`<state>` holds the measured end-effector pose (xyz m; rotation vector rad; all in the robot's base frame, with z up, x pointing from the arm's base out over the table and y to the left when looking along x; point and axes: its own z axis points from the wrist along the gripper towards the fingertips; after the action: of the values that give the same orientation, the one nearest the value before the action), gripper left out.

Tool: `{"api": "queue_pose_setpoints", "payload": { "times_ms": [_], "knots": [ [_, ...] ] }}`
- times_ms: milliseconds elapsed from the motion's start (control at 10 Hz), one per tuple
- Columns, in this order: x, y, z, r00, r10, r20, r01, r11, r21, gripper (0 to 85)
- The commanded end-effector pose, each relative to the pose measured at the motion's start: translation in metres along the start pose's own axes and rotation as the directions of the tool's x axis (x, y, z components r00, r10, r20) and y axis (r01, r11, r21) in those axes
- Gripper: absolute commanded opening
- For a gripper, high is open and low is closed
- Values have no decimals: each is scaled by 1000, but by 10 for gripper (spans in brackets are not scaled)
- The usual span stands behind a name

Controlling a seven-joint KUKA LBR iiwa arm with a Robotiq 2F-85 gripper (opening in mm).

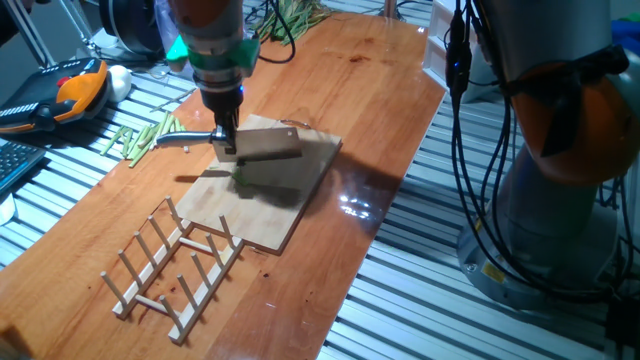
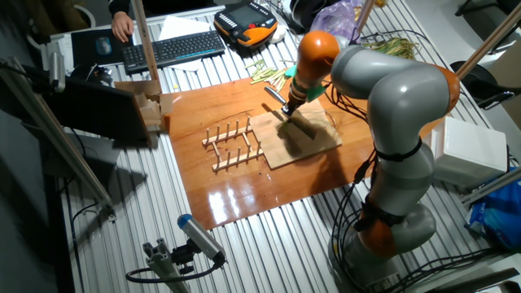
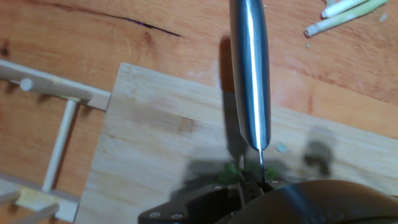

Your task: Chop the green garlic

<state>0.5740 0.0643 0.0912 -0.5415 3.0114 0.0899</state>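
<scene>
holding the knife (image 1: 262, 148) low over the cutting board (image 1: 300, 205), i read this as the chopping stroke itself: the tool (image 1: 230, 150) comes straight down from above so the blade stands upright, edge down, above the board, its handle sticking out toward the far edge of the tabletop (image 1: 370, 80). the green garlic (image 1: 243, 180) sits on the board just under the blade as a small green bit, and in the hand view a few green pieces (image 3: 231, 169) show right below the blade's near end, close against the tool body. the board keeps the cut off the tabletop, and the wooden rack (image 1: 175, 262) stands beside it, clear of the stroke. the pale stalks (image 1: 140, 138) lie off the board, apart from the work. the tool's fingers are pressed together on the knife near where blade meets handle; no gap shows between them.
</scene>
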Motion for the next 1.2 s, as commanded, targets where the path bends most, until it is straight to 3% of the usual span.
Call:
{"api": "queue_pose_setpoints", "payload": {
  "times_ms": [0,300,500,900,1100],
  "knots": [
    [0,3,4,1000,5,9,-5,1000,3,0],
    [2,8,19,999,7,32,-7,1000,7,0],
    [3,5,17,1000,2,27,-2,1000,7,0],
    [7,11,28,999,10,31,-10,1000,1,0],
    [7,16,22,1000,21,23,-21,1000,-8,0]
  ]
}}
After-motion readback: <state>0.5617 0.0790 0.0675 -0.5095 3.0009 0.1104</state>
